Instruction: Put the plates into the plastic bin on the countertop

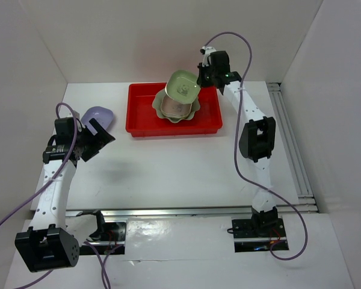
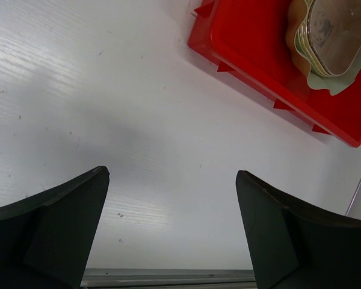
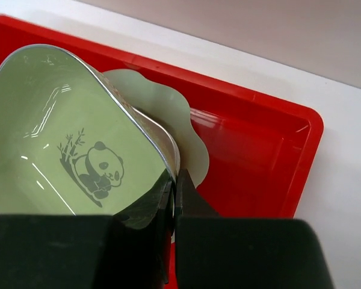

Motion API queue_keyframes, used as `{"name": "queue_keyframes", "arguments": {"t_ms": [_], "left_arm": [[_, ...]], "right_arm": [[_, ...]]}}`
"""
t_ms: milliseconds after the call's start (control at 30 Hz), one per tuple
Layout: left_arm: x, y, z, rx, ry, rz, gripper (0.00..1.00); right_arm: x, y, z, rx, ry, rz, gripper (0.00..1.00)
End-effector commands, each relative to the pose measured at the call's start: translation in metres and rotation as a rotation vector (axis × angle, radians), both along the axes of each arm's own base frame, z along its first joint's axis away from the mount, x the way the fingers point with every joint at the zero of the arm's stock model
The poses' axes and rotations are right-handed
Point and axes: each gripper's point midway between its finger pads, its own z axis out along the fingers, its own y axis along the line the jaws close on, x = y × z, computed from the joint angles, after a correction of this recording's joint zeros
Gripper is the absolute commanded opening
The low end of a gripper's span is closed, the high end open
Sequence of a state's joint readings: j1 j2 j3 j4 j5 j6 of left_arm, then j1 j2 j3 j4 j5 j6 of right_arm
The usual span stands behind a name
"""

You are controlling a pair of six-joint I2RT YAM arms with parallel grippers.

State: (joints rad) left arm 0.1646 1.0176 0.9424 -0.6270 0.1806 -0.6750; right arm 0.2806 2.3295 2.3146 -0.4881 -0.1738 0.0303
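Note:
The red plastic bin stands at the back middle of the white countertop. In it lies the large pale green scalloped dish with small dishes stacked on it. My right gripper is shut on the rim of a small green panda dish and holds it tilted above that stack; the bin and the scalloped dish show below it. A lavender dish lies on the countertop at the left, partly hidden by my left gripper. The left gripper is open and empty; the bin and stack show at its upper right.
White walls close in the back and both sides. An aluminium rail runs along the right side. Another rail runs along the near edge, in front of the arm bases.

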Motion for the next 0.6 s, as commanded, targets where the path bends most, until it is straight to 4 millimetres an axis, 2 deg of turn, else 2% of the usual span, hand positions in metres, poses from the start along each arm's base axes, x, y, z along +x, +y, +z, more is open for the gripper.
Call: {"name": "queue_keyframes", "arguments": {"t_ms": [0, 33, 67, 100, 133, 167, 200, 233, 267, 300, 333, 367, 433, 467, 500, 567], "left_arm": [[0.004, -0.002, 0.004, 0.018, -0.034, -0.039, 1.0], [0.004, -0.002, 0.004, 0.018, -0.034, -0.039, 1.0], [0.004, -0.002, 0.004, 0.018, -0.034, -0.039, 1.0], [0.004, -0.004, 0.005, 0.012, -0.035, -0.045, 1.0], [0.004, -0.004, 0.005, 0.012, -0.035, -0.045, 1.0], [0.004, -0.004, 0.005, 0.012, -0.035, -0.045, 1.0], [0.003, -0.004, 0.007, 0.013, -0.044, -0.045, 1.0], [0.003, -0.004, 0.007, 0.013, -0.044, -0.045, 1.0], [0.003, -0.004, 0.007, 0.013, -0.044, -0.045, 1.0], [0.003, -0.004, 0.007, 0.013, -0.044, -0.045, 1.0], [0.002, -0.004, 0.01, 0.015, -0.053, -0.045, 1.0], [0.002, -0.007, 0.01, 0.015, -0.053, -0.054, 1.0], [0.002, -0.007, 0.01, 0.015, -0.053, -0.055, 1.0], [0.002, -0.007, 0.01, 0.015, -0.053, -0.055, 1.0], [0.002, -0.007, 0.01, 0.015, -0.053, -0.055, 1.0], [0.002, -0.007, 0.01, 0.015, -0.053, -0.055, 1.0]], "right_arm": [[-0.004, 0.001, 0.002, -0.051, -0.043, 0.08, 0.0], [-0.003, 0.007, 0.01, -0.046, -0.083, 0.082, 0.0], [-0.005, 0.013, 0.002, -0.066, -0.083, 0.085, 0.0], [-0.005, 0.01, -0.007, -0.087, -0.076, 0.084, 0.0], [-0.006, 0.019, -0.006, -0.096, -0.09, 0.095, 0.0], [-0.007, 0.024, -0.015, -0.124, -0.084, 0.086, 0.0], [-0.003, 0.025, -0.009, -0.119, -0.1, 0.085, 0.0], [-0.005, 0.033, -0.016, -0.122, -0.09, 0.098, 0.0], [-0.003, 0.039, -0.009, -0.126, -0.116, 0.087, 0.0], [-0.002, 0.037, -0.016, -0.134, -0.107, 0.08, 0.0], [0.001, 0.044, -0.013, -0.131, -0.131, 0.078, 0.0], [0.004, 0.039, -0.013, -0.146, -0.134, 0.049, 0.0], [0.008, 0.048, -0.007, -0.121, -0.148, 0.047, 0.0], [0.01, 0.047, -0.015, -0.13, -0.136, 0.04, 0.0], [0.012, 0.046, -0.007, -0.128, -0.153, 0.031, 0.0], [0.015, 0.045, -0.011, -0.135, -0.151, 0.02, 0.0]]}}
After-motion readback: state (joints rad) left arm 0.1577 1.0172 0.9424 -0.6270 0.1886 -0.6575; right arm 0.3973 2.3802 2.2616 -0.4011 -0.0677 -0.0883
